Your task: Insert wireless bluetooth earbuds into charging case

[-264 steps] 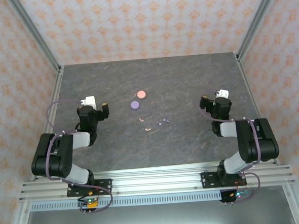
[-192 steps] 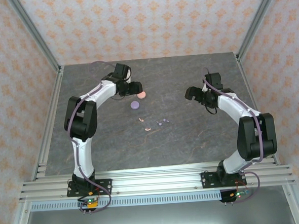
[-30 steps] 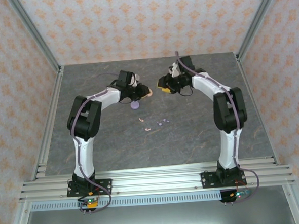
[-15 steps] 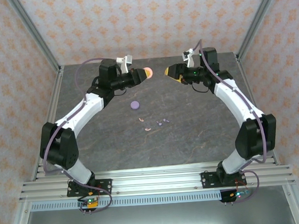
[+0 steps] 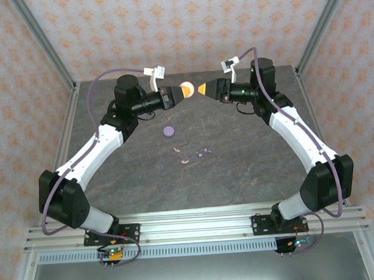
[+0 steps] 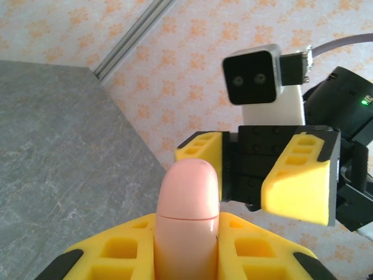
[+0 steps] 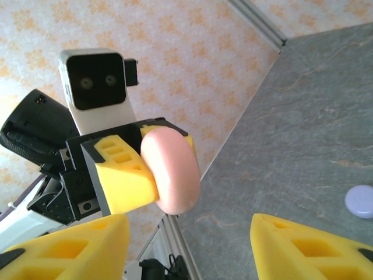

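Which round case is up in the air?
The salmon-pink round plastic case, pinched in the left pincer. The light purple round plastic case lies flat on the grey table.

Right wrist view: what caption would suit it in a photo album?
The left gripper holds a pink case up in front of the open right gripper.

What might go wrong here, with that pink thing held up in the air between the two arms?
1. The left gripper pinches the pink case up in the air above the table. A nudge from the open right gripper facing it could knock it loose.
2. The two grippers sit almost tip to tip, so they might bump.
3. A falling case could scatter the tiny earbuds lying on the table.
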### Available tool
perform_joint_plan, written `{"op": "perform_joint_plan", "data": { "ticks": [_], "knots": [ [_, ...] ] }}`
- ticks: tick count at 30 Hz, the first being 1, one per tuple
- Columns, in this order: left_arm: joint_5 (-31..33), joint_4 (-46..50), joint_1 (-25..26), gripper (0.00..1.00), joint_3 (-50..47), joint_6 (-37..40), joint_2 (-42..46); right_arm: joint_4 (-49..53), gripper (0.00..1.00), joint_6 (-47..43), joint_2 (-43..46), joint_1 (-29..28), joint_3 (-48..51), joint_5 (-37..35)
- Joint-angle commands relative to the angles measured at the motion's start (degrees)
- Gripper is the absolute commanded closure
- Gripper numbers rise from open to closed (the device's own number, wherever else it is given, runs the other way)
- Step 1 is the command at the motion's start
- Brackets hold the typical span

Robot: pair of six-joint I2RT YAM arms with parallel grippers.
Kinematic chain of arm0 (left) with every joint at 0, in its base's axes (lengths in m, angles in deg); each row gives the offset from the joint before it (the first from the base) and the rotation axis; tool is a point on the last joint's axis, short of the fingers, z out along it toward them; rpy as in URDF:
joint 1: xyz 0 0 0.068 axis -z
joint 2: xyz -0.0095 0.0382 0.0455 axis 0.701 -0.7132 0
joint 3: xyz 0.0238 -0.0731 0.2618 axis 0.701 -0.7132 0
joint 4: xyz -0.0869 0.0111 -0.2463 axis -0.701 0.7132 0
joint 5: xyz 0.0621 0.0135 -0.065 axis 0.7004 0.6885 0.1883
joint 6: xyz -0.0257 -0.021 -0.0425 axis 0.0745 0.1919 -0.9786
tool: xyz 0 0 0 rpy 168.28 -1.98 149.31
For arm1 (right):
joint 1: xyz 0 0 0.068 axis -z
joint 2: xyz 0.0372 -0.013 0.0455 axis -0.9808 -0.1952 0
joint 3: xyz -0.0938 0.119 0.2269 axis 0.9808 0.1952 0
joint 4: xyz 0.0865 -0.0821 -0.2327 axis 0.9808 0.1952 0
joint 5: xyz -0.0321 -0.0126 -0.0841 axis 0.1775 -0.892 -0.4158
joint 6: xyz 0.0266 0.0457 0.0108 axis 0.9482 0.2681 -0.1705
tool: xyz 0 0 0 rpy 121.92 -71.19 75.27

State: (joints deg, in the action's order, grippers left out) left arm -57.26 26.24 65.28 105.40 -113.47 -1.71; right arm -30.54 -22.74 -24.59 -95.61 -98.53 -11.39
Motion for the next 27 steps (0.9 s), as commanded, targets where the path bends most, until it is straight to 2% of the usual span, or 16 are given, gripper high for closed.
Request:
{"op": "perform_joint_plan", "data": {
  "ticks": [1,7,14,27],
  "knots": [
    [-2.0,-2.0,0.6,0.83,-0.3,2.1,2.5,-2.1,0.42,-1.6,0.3,-1.1,-2.8,2.8],
    [-2.8,-1.8,0.9,0.83,-0.3,2.5,3.4,-2.1,0.42,-2.1,0.1,-1.8,-3.4,3.7],
    [-3.8,-1.2,2.1,0.83,0.2,3.5,3.9,-2.1,0.48,-2.0,-0.7,-2.3,-4.5,4.4],
    [-4.2,-0.5,3.0,0.82,1.4,3.9,3.3,-1.7,0.72,-2.2,-1.2,-2.9,-5.2,5.2]
  ]
}}
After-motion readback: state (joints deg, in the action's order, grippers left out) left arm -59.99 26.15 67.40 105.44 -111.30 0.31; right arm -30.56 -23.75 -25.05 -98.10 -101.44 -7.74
